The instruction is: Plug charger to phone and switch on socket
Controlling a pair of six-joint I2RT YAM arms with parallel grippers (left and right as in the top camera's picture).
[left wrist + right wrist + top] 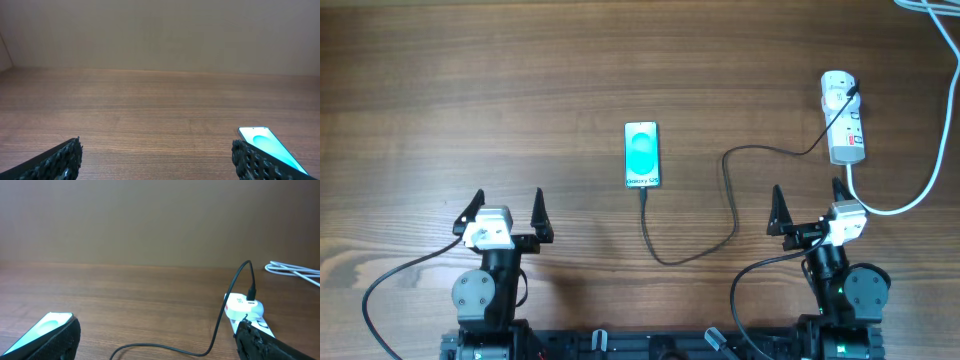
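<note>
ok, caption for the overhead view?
Both open: left pincer, right pincer; black charger cable loops from the phone to the white power strip.

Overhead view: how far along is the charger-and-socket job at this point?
Done, apparently: the charger has its black plug in the socket, and its tip lies at the near edge of the phone; whether it is seated is unclear. In hand: nothing; the left end effector and right end effector stand open, touching nothing. Left: confirm the tip, then switch the socket on.
</note>
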